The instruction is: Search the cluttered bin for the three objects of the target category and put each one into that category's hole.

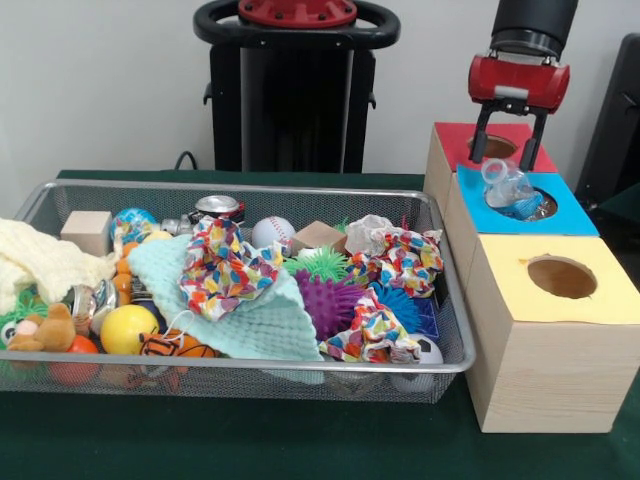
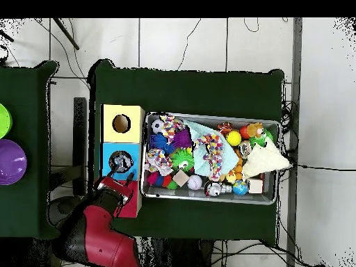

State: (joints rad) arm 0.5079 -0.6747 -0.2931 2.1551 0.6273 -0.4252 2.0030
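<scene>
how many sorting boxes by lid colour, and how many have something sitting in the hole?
Red-lidded box: 1, hole partly behind the gripper, contents unclear
Blue-lidded box: 1, a clear plastic object sits in its hole
Yellow-lidded box: 1, hole looks empty
Total: 3 boxes, 1 with something visibly in its hole

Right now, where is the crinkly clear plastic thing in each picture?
Front view: the clear plastic thing sits at the hole of the blue-topped box, at the right, just below the open end effector.
Overhead view: it shows as a pale lump in the blue box's hole, at the left, above the red arm.
Shared landmark: the yellow-topped box, next to the blue one in both.
</scene>
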